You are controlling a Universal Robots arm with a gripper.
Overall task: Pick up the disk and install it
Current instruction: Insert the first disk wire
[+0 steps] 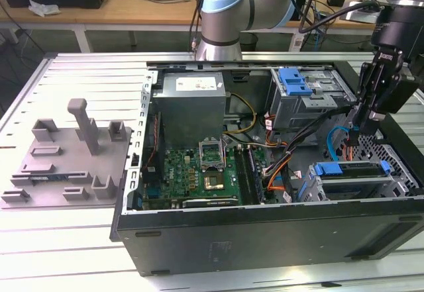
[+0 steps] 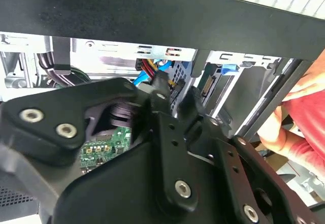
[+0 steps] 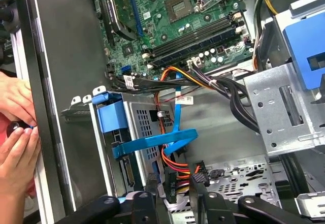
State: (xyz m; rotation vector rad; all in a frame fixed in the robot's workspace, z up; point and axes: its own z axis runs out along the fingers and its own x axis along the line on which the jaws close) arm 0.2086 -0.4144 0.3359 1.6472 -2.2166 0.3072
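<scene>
Disk (image 1: pixel 351 171) sits in the drive cage (image 1: pixel 311 189) at the near corner of the case (image 1: pixel 265 239), on the exterior view's right. Its blue frame faces up and it lies level in the bay. In the first wrist view a flat blue cable (image 3: pixel 157 142) loops off the cage side, with orange and red wires (image 3: pixel 172 165) bunched just beside it. Gripper (image 1: pixel 360 132) hangs over the case just on the far side of the cage and does not touch the disk. In the first wrist view its fingers (image 3: pixel 155 201) stand apart with the wire bundle showing through the gap, and the claw is part shut, apparently holding a cable connector. Farther in, on the exterior view's right, a second cage carries a lone blue caddy (image 1: pixel 295 81). Motherboard (image 1: pixel 199 169) fills the case floor toward the exterior view's left, with the grey power supply (image 1: pixel 192 106) beyond it at the far wall. Arm (image 1: pixel 228 7) comes in from behind the far side of the case. A person's hands (image 3: pixel 18 127) hold a small black thing beyond the case wall, and a red sleeve (image 2: pixel 304 132) shows in the second wrist view. The case lies on its side, open, on a slatted metal table (image 1: pixel 79 73). A grey fixture plate (image 1: pixel 66 159) with upright posts sits on the table right beside the case, on the exterior view's left. Across the far side of the room runs a wooden bench (image 1: pixel 132 4) with cables and loose gear on it.
</scene>
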